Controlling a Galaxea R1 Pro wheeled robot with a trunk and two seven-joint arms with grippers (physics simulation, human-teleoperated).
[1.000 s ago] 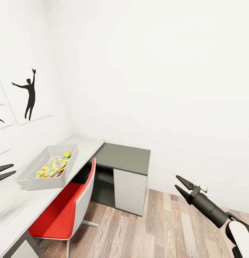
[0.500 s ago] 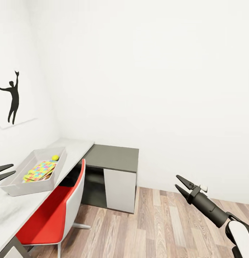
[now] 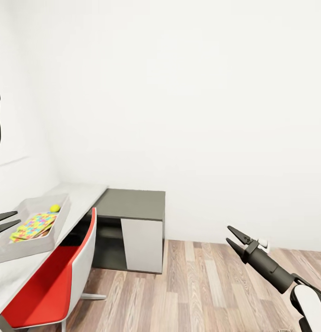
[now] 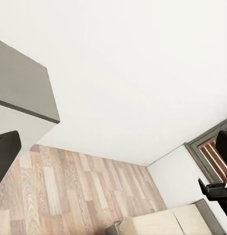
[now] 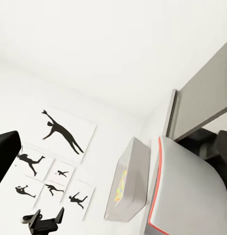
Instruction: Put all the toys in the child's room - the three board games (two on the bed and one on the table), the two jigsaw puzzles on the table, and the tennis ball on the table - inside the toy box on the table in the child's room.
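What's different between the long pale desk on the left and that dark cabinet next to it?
The table has a pale grey-white top, while the side cabinet has a dark grey top with a white front panel. The table carries the toy box, with a colourful jigsaw and a small ball inside; the side cabinet's top carries nothing. The table has a red chair tucked against it; the side cabinet has none. Both stand against the white walls, meeting at the corner.

Right black two-finger gripper (image 3: 234, 236): slim tapered fingers (image 3: 239, 233) with notched inner edges. Small white block at finger base. Dark grey matte cylindrical wrist link (image 3: 270, 270) behind, then glossy white rounded forearm shell (image 3: 312, 304). Left black gripper (image 3: 6, 221): two thin pointed fingers, same finish.
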